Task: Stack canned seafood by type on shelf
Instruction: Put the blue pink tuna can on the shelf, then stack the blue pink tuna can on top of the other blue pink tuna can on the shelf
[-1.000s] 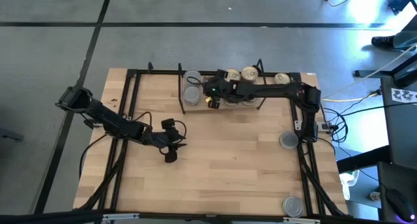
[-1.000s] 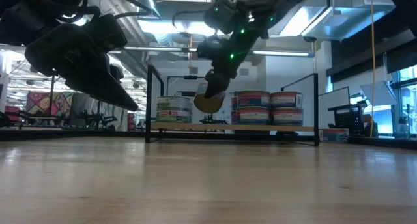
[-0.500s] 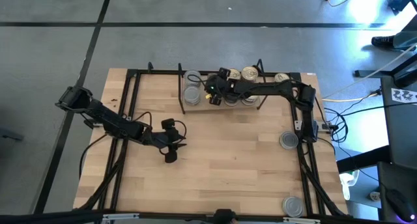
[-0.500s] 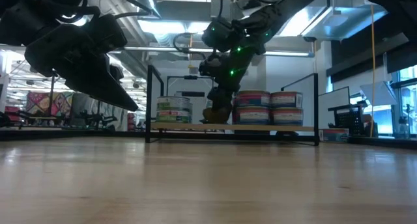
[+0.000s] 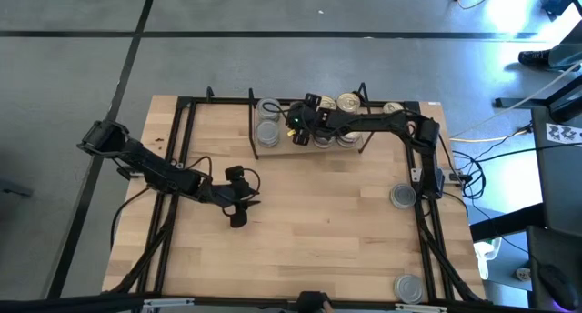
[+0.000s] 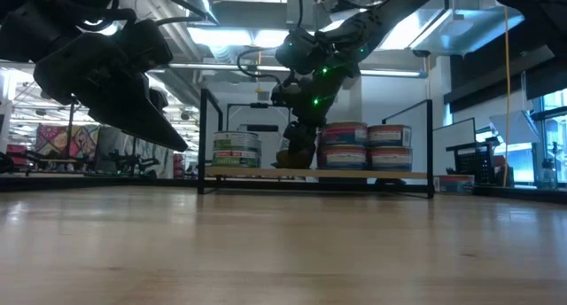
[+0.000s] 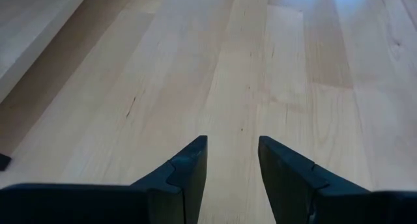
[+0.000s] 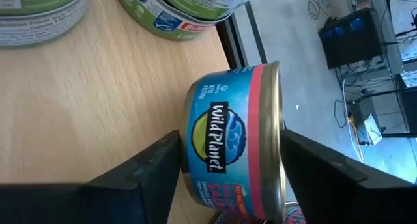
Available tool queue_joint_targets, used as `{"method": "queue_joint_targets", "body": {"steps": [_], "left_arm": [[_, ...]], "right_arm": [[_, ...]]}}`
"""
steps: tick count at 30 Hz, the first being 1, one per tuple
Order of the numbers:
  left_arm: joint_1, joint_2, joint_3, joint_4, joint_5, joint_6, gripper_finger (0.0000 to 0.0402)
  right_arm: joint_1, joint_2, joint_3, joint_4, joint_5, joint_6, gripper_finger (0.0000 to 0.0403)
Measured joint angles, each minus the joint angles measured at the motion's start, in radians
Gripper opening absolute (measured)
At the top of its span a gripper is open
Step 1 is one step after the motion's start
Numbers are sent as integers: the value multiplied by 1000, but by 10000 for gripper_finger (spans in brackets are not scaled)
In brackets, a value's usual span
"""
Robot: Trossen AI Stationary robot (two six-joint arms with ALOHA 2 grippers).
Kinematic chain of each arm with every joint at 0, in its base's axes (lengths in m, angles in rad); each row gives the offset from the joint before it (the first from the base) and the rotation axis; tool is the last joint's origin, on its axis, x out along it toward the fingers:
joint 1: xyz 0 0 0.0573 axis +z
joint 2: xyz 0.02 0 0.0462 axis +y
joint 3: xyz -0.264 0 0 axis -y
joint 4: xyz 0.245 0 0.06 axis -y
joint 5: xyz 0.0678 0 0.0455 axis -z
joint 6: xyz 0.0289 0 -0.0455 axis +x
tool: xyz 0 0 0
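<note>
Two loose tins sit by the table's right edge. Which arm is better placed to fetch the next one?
Probably the right. The right gripper is at the shelf with a blue-labelled tin between its fingers, on the same side as both loose tins. The left gripper hovers empty over bare table, farther off.
</note>
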Motion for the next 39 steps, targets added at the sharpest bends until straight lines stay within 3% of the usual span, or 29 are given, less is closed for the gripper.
{"method": "queue_joint_targets", "body": {"steps": [10,15,23,31,39], "left_arm": [[0,0,0,0,0,-2,136],[0,0,0,0,0,-8,136],[0,0,0,0,0,-13,136],[-1,0,-1,9,0,-45,136],[-1,0,-1,17,0,-46,136]], "right_arm": [[5,-5,-2,-4,-21,2,302],[13,-26,-5,-18,-73,20,307],[32,-52,-6,-49,-62,30,307],[189,-175,-5,-188,-43,64,308],[443,-305,-4,-462,-43,332,308]]}}
